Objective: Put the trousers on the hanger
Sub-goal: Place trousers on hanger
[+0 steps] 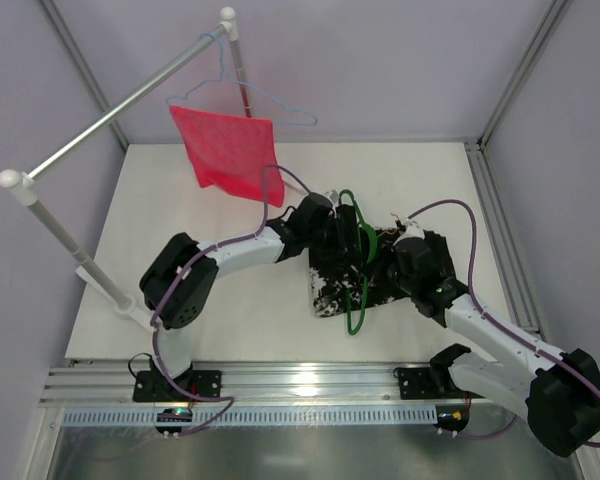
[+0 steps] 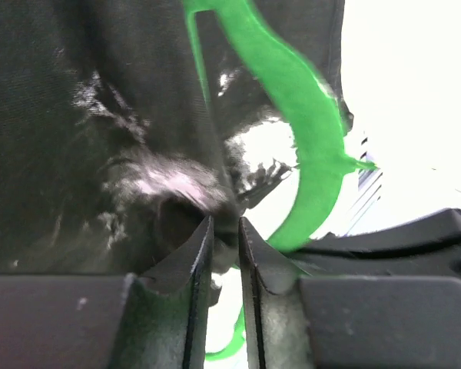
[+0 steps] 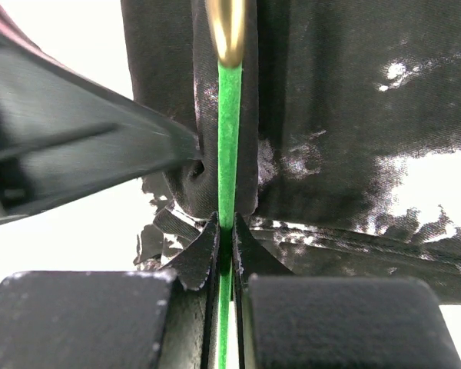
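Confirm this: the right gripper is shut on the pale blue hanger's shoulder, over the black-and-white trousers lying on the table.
Wrong hanger. The right gripper is shut on the green hanger's shoulder, over the black-and-white trousers lying on the table; the right wrist view shows it.

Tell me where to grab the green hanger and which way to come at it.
Grip the hanger on its broad shoulder, next to the hook. Come in with the fingers straddling the shoulder, as the right end effector does now. The shoulder is slim enough to pinch, while the curved hook would likely seat worse.
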`<state>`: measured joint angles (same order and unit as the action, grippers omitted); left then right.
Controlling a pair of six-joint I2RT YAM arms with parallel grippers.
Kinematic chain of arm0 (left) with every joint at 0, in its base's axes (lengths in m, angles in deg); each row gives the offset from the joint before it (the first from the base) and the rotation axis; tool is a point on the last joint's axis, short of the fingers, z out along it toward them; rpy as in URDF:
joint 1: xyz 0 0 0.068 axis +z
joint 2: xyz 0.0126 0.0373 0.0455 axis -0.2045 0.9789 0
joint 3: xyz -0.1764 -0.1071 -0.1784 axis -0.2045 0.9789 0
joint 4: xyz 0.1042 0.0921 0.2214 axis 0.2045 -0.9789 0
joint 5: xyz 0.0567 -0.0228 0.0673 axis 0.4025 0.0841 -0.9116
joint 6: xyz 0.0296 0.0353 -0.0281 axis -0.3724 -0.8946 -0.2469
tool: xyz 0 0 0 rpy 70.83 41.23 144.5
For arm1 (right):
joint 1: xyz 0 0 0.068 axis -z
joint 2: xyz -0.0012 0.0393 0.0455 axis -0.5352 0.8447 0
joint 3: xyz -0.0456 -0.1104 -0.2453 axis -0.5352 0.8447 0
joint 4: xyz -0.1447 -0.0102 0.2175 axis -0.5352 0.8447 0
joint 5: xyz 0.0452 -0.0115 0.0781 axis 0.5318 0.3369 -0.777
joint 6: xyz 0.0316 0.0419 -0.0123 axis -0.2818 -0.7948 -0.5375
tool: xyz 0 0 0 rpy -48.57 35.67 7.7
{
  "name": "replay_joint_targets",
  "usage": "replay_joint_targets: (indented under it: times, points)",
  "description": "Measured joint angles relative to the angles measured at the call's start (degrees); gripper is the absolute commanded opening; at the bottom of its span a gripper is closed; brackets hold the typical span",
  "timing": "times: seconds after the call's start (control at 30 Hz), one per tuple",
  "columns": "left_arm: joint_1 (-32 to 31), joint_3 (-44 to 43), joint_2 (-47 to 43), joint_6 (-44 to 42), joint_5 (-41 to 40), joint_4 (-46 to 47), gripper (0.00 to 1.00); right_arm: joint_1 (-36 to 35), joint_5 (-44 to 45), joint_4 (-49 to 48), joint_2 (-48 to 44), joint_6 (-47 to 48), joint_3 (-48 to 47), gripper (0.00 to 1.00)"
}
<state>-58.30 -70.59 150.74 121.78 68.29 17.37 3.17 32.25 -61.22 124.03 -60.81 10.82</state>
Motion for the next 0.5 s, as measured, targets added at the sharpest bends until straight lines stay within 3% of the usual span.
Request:
replay_joint_targets:
  times: [0.5]
  points:
    - [-0.50, 0.92, 11.30, 4.50, 4.07, 9.64, 0.16, -0.11, -4.52, -0.48, 0.20, 0.22, -0.39, 0.04]
